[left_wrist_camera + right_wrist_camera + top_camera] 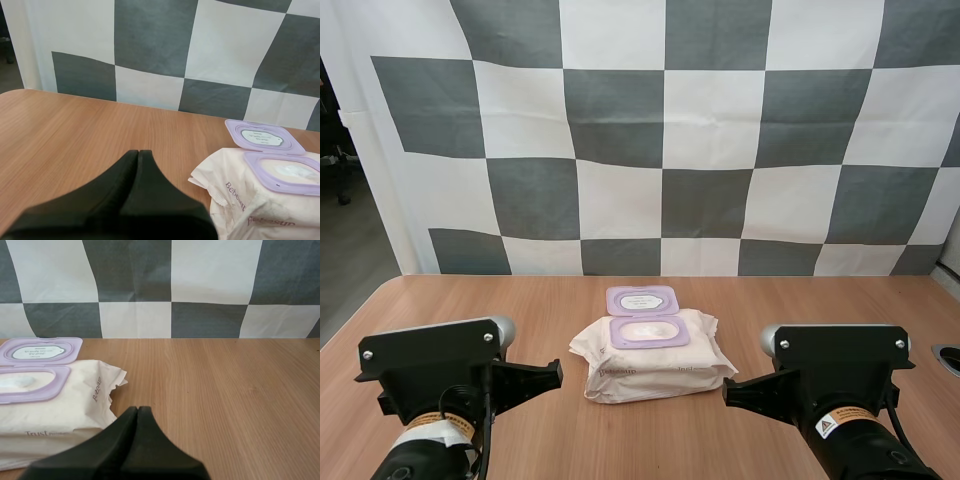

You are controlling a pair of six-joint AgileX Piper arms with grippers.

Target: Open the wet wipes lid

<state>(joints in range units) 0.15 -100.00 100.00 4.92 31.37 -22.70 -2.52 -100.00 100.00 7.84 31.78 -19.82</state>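
Observation:
The pack of wet wipes (655, 368) lies flat in the middle of the wooden table, a cream soft pack with a lilac frame. Its lilac lid (642, 299) is flipped back and lies open toward the far side, and white wipes show in the opening (648, 331). My left gripper (138, 152) is shut on nothing, low over the table, to the left of the pack (260, 205) and short of it. The lid (262, 136) lies beyond. My right gripper (137, 409) is also shut on nothing, just right of the pack's (65, 400) near corner, apart from it.
Bare wooden tabletop (470, 300) stretches on both sides of the pack and behind it. A small dark round fitting (950, 358) sits at the table's right edge. Both arms hang over the near edge of the table.

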